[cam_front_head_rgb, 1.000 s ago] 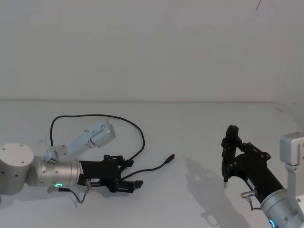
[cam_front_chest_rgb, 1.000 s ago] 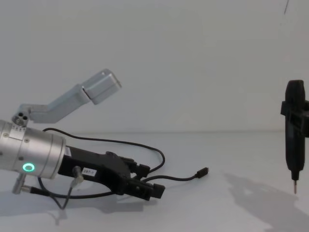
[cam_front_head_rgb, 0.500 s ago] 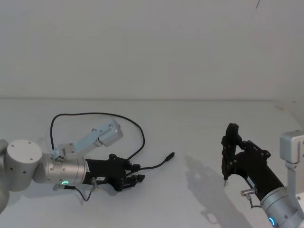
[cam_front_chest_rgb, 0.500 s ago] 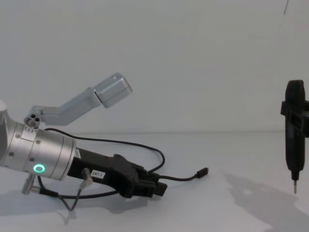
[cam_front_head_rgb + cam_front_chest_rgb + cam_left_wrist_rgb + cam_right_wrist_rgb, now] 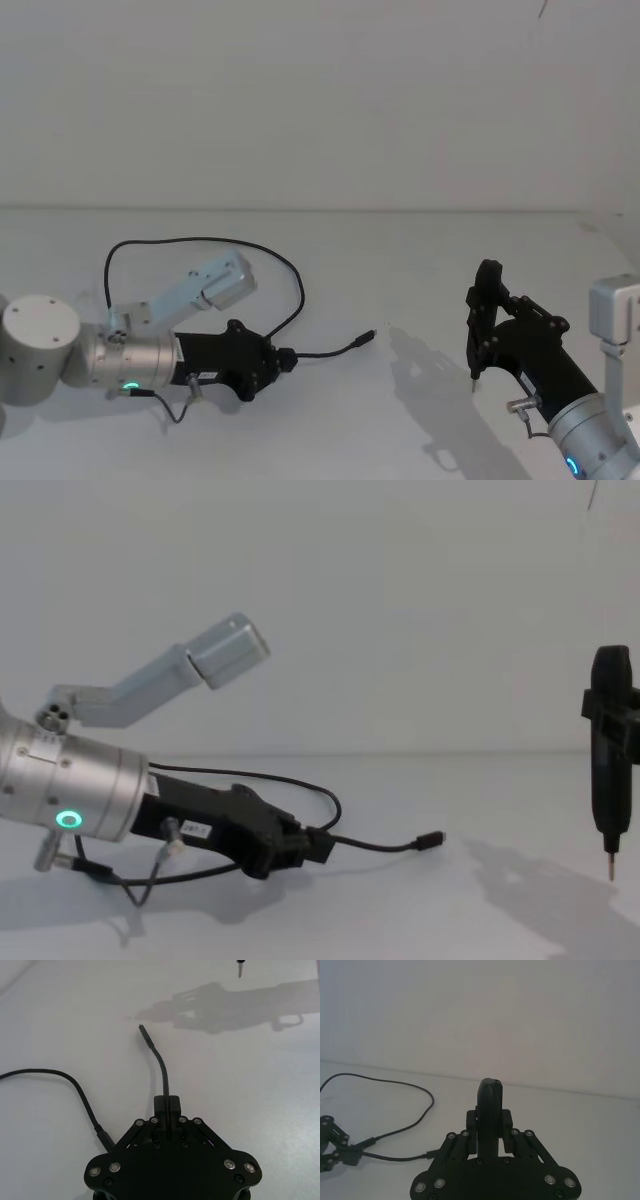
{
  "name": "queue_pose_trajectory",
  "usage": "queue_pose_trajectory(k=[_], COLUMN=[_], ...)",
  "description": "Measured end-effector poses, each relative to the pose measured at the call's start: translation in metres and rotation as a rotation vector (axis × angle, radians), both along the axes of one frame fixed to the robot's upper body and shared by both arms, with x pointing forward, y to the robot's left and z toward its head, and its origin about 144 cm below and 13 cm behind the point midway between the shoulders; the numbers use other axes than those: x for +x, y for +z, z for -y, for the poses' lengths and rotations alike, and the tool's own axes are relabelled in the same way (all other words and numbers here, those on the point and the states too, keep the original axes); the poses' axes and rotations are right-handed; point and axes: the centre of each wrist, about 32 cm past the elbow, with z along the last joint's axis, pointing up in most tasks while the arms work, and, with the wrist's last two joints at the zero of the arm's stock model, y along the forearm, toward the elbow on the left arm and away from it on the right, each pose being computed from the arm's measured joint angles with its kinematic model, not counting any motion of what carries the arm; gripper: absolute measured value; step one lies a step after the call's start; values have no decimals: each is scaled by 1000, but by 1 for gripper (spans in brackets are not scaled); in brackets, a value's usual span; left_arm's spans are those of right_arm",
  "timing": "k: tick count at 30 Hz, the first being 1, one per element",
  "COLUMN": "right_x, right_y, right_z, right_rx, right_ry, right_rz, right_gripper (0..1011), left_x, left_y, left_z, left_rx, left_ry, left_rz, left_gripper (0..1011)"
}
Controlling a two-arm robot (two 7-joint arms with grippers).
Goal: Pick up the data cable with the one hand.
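Left gripper (image 5: 285,358): nearest the robot on its left side, low over the table (image 5: 450,250) and lying almost flat. A flat approach lets the fingers slide in on either side of a line that rests on the surface.
Pincer state: clenched on the data cable (image 5: 330,351). In the left wrist view the black line runs straight out from between the closed fingers (image 5: 166,1105).
Grip point: close to one end of the cable, not mid-loop, so only a short tail hangs past the fingers and the long rest would trail behind on a lift.
Right gripper (image 5: 483,320): parked on the right, well apart from the cable, fingers closed on a black pen-shaped tool. It is kept out of the way, as the job needs only one hand.
Free tail: a short, gently bowed stretch ending in a small plug (image 5: 433,838). I cannot tell whether this plug is clear of the table.
Second strand: it comes down to end just beside the left gripper's linkage in a thicker black piece (image 5: 102,1137), outside the clamp.
Far loop (image 5: 200,240): a wide slack curve lying flat on the table behind the left arm.
Stage, as I judge it: the grasp is made and the lift is not yet plainly shown.
Risk: a thin cord can slip through — raise slowly.
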Motion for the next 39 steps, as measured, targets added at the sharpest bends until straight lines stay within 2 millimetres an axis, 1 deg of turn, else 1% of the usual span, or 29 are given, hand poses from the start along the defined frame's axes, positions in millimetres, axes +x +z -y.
queue_pose_trajectory(k=[15, 27, 31, 39], right_x=[0, 0, 1, 6], right_y=[0, 0, 2, 13], right_z=[0, -1, -4, -21], right_rx=[0, 6, 20, 79], right_ry=[0, 2, 10, 39], right_rz=[0, 9, 30, 75], right_gripper=[279, 279, 279, 279], left_x=[-29, -43, -47, -50], left_y=[19, 26, 28, 29], left_z=[-16, -20, -21, -22], left_rx=[-48, -66, -70, -74], left_ry=[-10, -17, -19, -20], left_rz=[81, 103, 108, 112], left_gripper=[44, 44, 43, 44])
